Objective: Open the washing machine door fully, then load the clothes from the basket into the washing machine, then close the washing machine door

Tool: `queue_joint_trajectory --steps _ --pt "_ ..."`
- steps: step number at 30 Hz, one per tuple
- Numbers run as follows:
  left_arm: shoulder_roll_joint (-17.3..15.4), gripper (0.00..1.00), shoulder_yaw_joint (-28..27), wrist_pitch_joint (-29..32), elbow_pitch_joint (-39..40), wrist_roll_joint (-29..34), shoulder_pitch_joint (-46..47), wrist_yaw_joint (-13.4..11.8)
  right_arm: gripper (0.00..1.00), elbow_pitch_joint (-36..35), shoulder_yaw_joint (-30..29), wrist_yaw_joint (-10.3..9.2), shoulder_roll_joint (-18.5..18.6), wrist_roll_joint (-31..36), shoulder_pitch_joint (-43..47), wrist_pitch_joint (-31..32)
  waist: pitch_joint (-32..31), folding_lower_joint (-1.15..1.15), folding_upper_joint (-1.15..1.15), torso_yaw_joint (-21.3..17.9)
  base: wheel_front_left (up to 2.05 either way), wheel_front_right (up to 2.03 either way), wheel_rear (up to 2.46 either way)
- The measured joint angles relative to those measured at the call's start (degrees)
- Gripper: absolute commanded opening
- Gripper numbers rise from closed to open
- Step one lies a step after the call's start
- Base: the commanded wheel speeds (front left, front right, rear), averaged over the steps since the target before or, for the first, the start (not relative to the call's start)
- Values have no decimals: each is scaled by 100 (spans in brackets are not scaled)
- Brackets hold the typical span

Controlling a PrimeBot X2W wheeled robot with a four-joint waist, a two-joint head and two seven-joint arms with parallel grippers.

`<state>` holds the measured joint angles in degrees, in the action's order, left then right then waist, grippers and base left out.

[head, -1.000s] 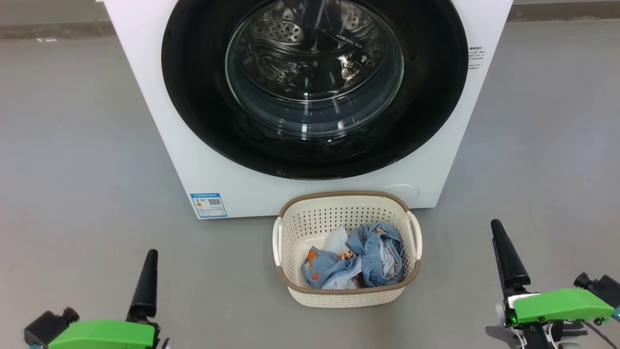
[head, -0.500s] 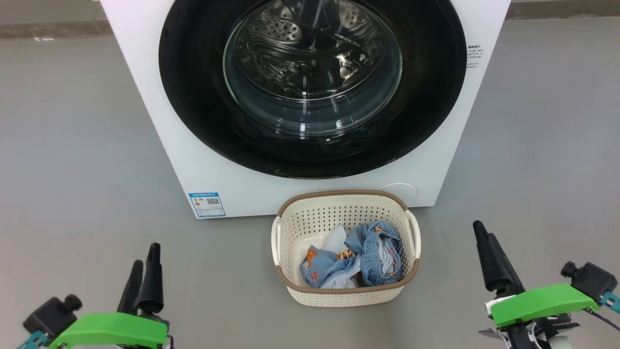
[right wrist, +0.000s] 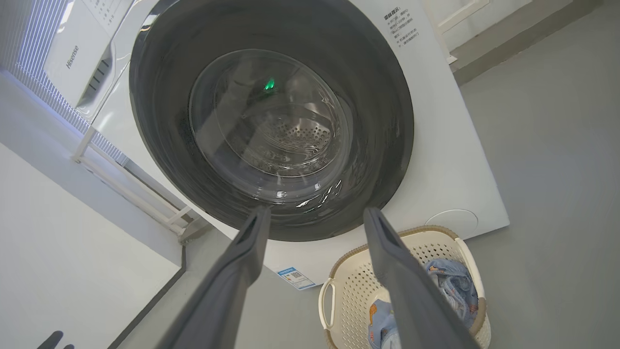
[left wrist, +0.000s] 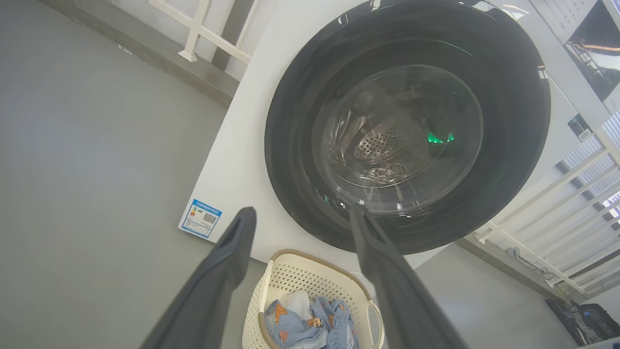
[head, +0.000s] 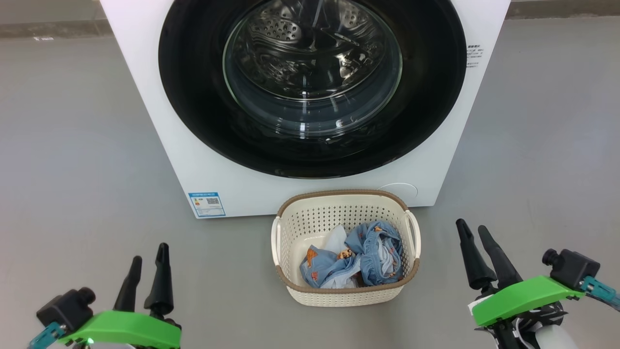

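- Either side of the basket (head: 339, 194), left gripper (head: 150, 253) and right gripper (head: 471, 225) are rotating, fingers wide, empty.
- Behind it, washing machine door (head: 193, 97) is staying shut; opening is only beginning.

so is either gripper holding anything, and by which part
Nothing is held: the left gripper and right gripper are both open and empty.

The place seems to be a plain laundry or appliance test room. The white washing machine (head: 203, 179) stands alone on a bare grey floor (head: 72, 145), and white rail frames (right wrist: 127, 190) run along the walls.
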<state>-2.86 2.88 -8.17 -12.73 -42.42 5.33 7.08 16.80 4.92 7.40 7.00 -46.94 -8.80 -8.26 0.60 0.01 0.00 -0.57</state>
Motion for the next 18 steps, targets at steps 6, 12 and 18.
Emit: queue_joint_trajectory --steps 6,12,18 --pt "8 100 16 -113 -40 641 64 0 100 75 66 0 23 628 -91 -120 -7 0 0 -11 0 0 0" --pt "18 100 2 -201 -141 1059 66 1 100 149 103 0 29 1143 -92 -196 -19 0 0 -17 0 0 0" --pt "24 100 -9 -301 -157 1560 98 -2 100 253 122 0 29 1544 -126 -269 -29 0 0 -17 0 0 0"
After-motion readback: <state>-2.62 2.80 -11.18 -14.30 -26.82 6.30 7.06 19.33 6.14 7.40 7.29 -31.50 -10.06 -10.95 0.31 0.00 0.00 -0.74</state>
